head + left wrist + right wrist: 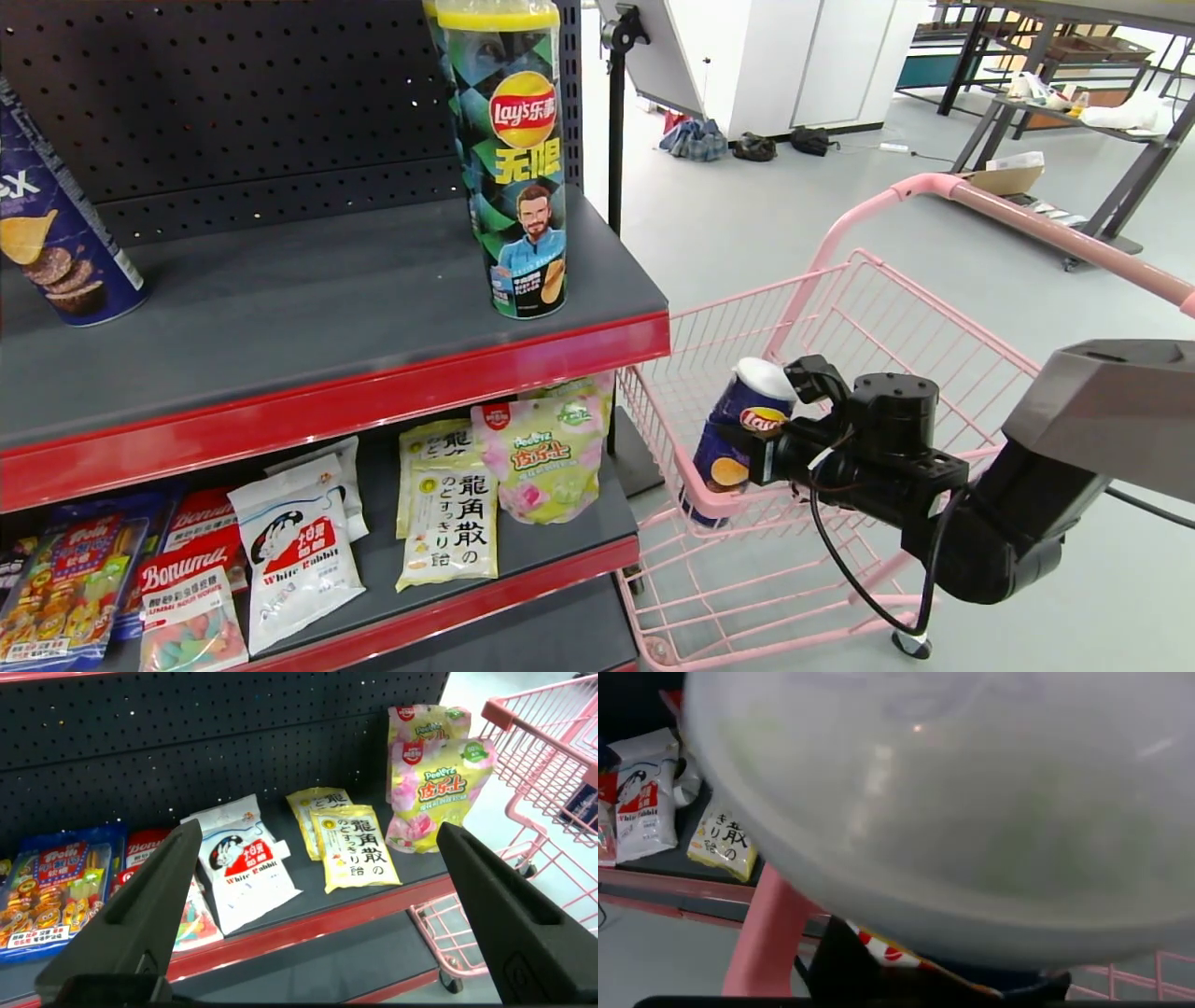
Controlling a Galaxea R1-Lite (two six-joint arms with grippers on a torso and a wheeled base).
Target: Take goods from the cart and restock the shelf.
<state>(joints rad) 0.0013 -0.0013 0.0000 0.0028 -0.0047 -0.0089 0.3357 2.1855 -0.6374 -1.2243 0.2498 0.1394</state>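
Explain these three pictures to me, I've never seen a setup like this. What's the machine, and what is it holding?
This is a two-armed robot restocking a store shelf. The large picture comes from a camera on its head, the two smaller ones from cameras on its wrists. In the head view the right gripper is closed on a blue chip can in the pink cart. The right wrist view sees that can's pale lid from very close. The left gripper is open, holding nothing, facing the lower shelf of snack bags. On the upper shelf stand a tall green can and another blue can.
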